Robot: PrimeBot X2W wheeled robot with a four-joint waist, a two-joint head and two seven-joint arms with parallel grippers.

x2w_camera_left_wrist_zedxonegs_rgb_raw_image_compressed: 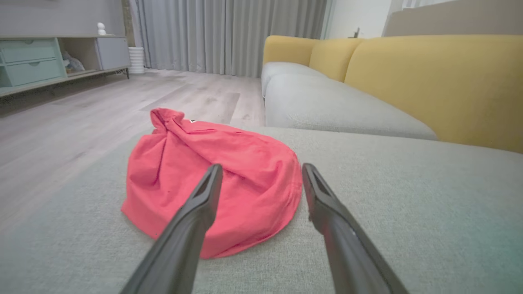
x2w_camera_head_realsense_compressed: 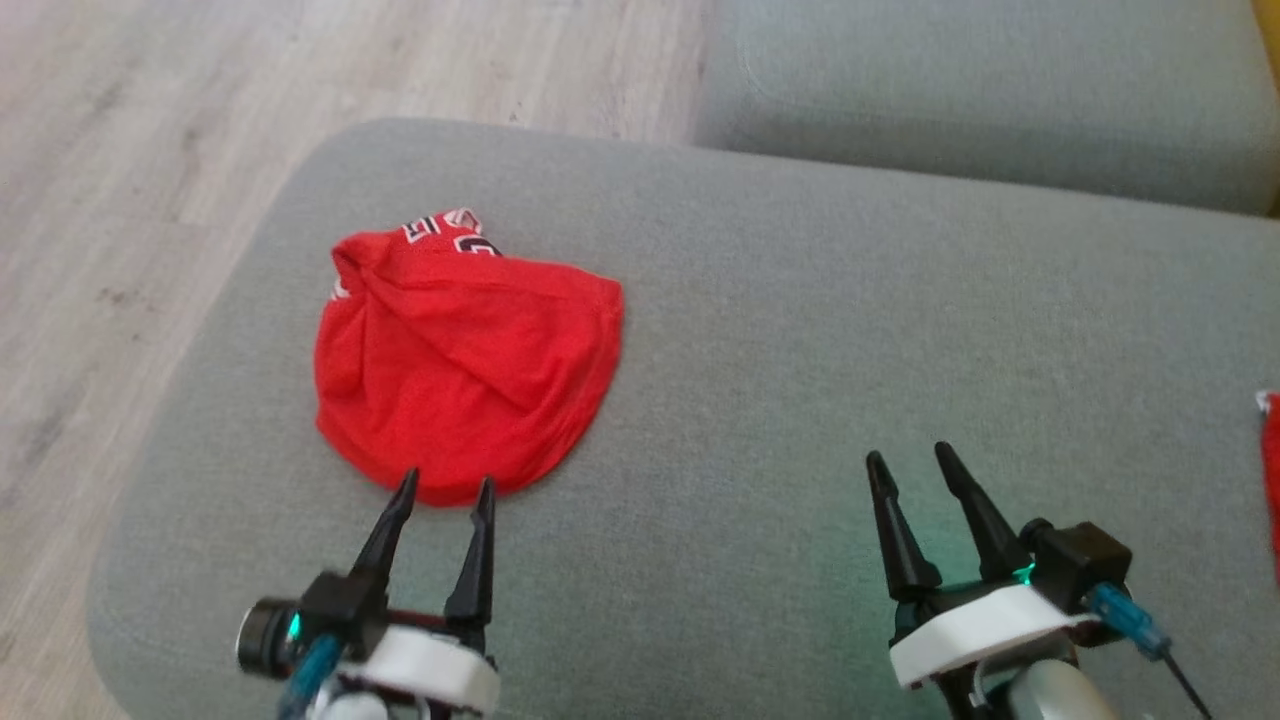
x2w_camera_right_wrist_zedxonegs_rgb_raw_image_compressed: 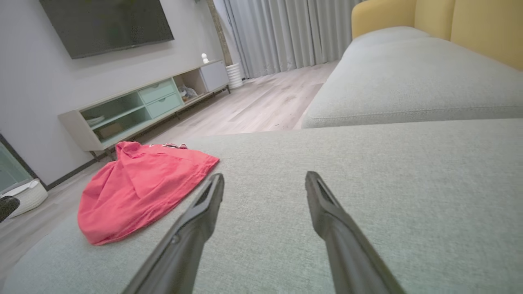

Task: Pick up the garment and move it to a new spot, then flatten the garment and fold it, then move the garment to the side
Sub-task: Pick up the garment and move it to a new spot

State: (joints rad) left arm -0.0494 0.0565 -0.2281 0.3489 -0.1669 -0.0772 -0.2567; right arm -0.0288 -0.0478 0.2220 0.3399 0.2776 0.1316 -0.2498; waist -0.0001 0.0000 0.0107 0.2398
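A red garment [x2w_camera_head_realsense_compressed: 465,365] lies crumpled in a rounded heap on the left part of the grey sofa seat [x2w_camera_head_realsense_compressed: 800,350], with white lettering showing at its far edge. My left gripper [x2w_camera_head_realsense_compressed: 446,490] stands open just at the garment's near edge, tips touching or almost touching the cloth. In the left wrist view the garment [x2w_camera_left_wrist_zedxonegs_rgb_raw_image_compressed: 216,183] fills the space ahead of the open left gripper [x2w_camera_left_wrist_zedxonegs_rgb_raw_image_compressed: 261,171]. My right gripper [x2w_camera_head_realsense_compressed: 910,458] is open over bare cushion, well to the right of the garment. The right wrist view has the garment [x2w_camera_right_wrist_zedxonegs_rgb_raw_image_compressed: 139,188] at the left of the right gripper [x2w_camera_right_wrist_zedxonegs_rgb_raw_image_compressed: 264,177].
The wood floor [x2w_camera_head_realsense_compressed: 120,200] drops off left of the seat edge. A second grey cushion [x2w_camera_head_realsense_compressed: 980,90] lies beyond, with yellow backrests [x2w_camera_left_wrist_zedxonegs_rgb_raw_image_compressed: 433,81]. Another piece of red cloth [x2w_camera_head_realsense_compressed: 1270,470] shows at the right border. A TV cabinet [x2w_camera_right_wrist_zedxonegs_rgb_raw_image_compressed: 139,110] stands across the room.
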